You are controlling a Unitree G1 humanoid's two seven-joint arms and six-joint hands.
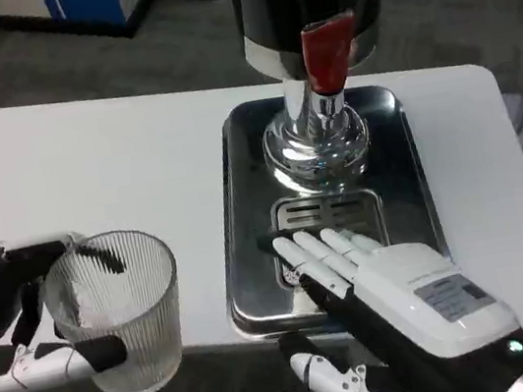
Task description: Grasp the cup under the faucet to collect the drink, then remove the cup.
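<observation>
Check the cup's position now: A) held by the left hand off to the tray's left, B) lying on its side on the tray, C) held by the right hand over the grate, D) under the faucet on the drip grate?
A: the left hand grips the upright ribbed cup well to the left of the tray, while the right hand lies open over the grate.

Right hand [412, 296]: white back with label, white fingers [325, 251], black undersides, green light.
</observation>
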